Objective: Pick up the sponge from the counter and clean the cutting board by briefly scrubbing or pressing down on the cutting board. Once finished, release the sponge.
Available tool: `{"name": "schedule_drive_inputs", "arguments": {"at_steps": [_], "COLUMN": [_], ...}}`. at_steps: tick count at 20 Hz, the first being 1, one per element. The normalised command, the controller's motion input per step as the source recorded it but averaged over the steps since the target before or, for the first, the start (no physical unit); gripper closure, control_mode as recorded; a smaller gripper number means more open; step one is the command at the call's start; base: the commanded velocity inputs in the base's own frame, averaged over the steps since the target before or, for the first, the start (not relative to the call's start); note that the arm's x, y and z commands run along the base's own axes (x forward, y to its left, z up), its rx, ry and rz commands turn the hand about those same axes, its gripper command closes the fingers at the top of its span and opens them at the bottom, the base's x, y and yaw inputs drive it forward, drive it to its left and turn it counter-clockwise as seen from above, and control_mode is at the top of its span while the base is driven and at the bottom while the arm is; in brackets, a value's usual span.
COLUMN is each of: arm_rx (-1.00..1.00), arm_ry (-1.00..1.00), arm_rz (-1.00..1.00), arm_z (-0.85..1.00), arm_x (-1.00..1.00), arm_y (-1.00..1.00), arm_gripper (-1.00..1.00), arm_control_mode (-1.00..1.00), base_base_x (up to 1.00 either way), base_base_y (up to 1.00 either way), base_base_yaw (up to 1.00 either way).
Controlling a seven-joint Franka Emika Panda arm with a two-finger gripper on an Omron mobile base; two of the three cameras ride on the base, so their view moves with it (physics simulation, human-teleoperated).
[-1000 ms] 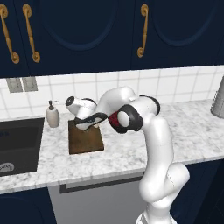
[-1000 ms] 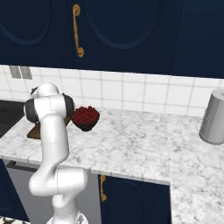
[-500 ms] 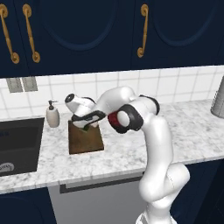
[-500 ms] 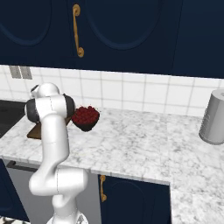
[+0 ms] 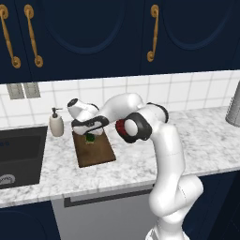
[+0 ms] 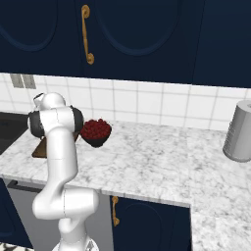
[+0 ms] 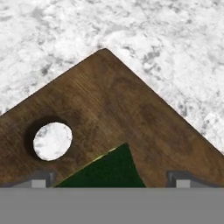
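Observation:
The dark-brown cutting board [image 5: 96, 151] lies on the marbled counter [image 5: 197, 136] beside the sink. In the hand view the board [image 7: 131, 109] shows a corner and its round hole [image 7: 52, 141]. The sponge [image 7: 105, 171], green top up, rests on the board between my fingertips [image 7: 40, 179], with a gap to the right one. My gripper [image 5: 89, 134] hangs low over the board's far end, open around the sponge [image 5: 89, 138]. From the right base view my arm hides most of the board [image 6: 39, 148].
A white soap dispenser [image 5: 56, 123] stands just left of the board, and the dark sink basin [image 5: 18, 154] lies beyond it. A dark bowl of red fruit [image 6: 95, 131] sits right of the board. A grey canister [image 6: 240, 131] stands far right.
The hand has shifted slightly left and back over the board's far end. The board has turned slightly; the bowl and dispenser have stayed put.

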Motion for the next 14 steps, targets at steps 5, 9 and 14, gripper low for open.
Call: {"name": "schedule_drive_inputs", "arguments": {"at_steps": [5, 9, 14], "arm_rx": [0.0, 0.03, 0.1], "arm_ry": [0.14, -0.15, -0.32], "arm_rz": [0.45, 0.38, 0.23], "arm_z": [-0.58, -0.26, -0.14], "arm_x": [-1.0, -1.0, -0.98], "arm_y": [0.0, -0.12, -0.37], "arm_gripper": [-1.0, -1.0, -1.0], "arm_control_mode": [-1.0, -1.0, -1.0], "base_base_x": [0.0, 0.0, 0.0], "base_base_y": [0.0, 0.0, 0.0], "base_base_yaw": [0.0, 0.0, 0.0]}}
